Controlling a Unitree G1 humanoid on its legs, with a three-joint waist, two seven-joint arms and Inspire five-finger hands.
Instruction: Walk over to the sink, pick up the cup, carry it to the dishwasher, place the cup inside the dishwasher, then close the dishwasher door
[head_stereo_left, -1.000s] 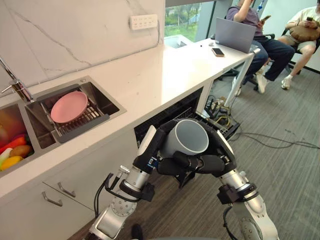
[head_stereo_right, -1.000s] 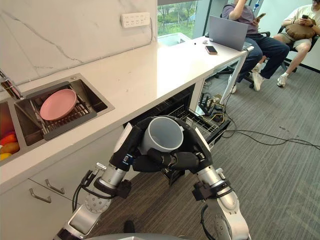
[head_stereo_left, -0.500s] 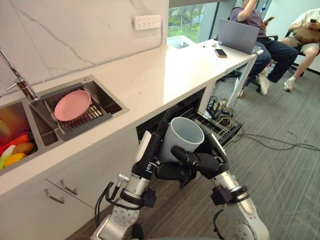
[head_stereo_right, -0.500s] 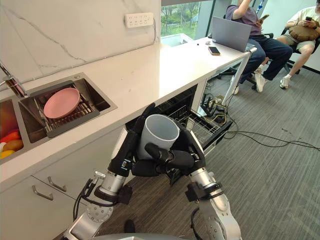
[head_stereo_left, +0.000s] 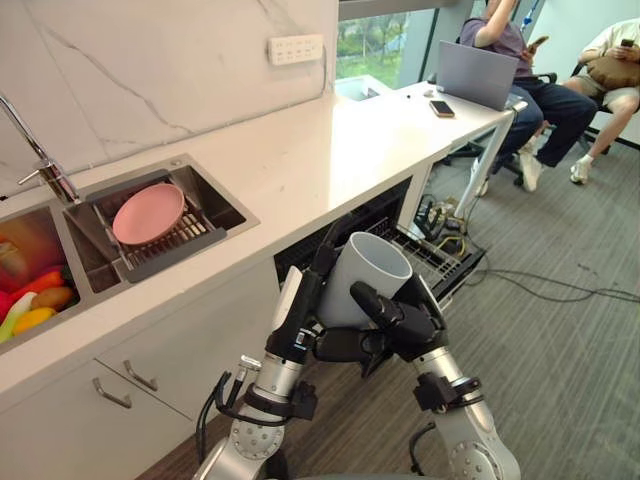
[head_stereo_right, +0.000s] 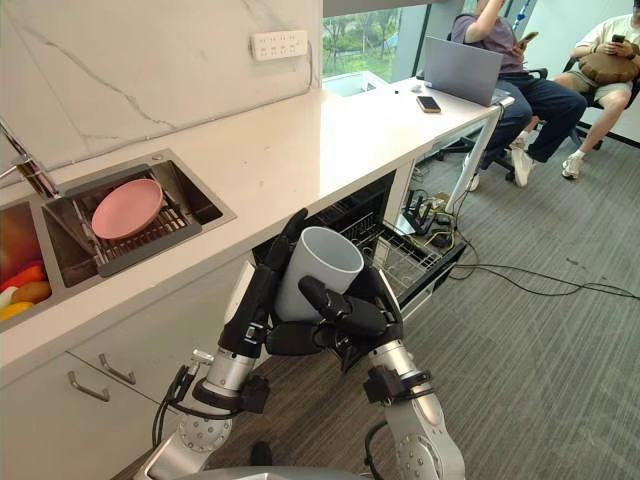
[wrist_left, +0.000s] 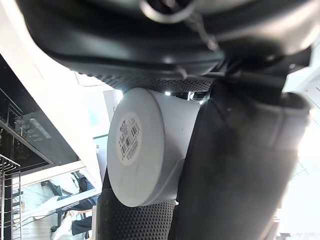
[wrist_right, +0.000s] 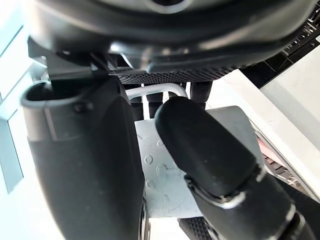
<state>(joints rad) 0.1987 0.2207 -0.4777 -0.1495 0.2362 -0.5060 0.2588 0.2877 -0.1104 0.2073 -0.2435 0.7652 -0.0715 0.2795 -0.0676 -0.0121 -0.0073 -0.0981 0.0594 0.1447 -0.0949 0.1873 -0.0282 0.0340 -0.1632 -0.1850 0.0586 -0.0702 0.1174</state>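
Note:
A pale grey cup (head_stereo_left: 362, 283) is held between both hands in front of the counter, mouth tilted up and to the right. My left hand (head_stereo_left: 300, 315) lies along its left side, fingers reaching up past the rim, thumb under it. My right hand (head_stereo_left: 405, 322) wraps the cup from the right and below, its thumb across the front wall. The left wrist view shows the cup's labelled base (wrist_left: 135, 145) between that hand's fingers and thumb. Just beyond the cup, the dishwasher (head_stereo_left: 345, 228) stands open under the counter, with its wire rack (head_stereo_left: 438, 258) pulled out.
The sink (head_stereo_left: 215, 195) at the left holds a pink plate (head_stereo_left: 148, 212) on a rack, with a faucet (head_stereo_left: 45, 170) and fruit (head_stereo_left: 30, 305) beside it. A phone (head_stereo_left: 441, 108) and laptop (head_stereo_left: 472, 72) lie at the counter's far end, where people sit. Cables (head_stereo_left: 540, 285) run over the carpet.
The cup has tipped from mouth-toward-me to more upright. My left fingers have straightened along its side and both hands have drawn slightly nearer. The camera has shifted a little.

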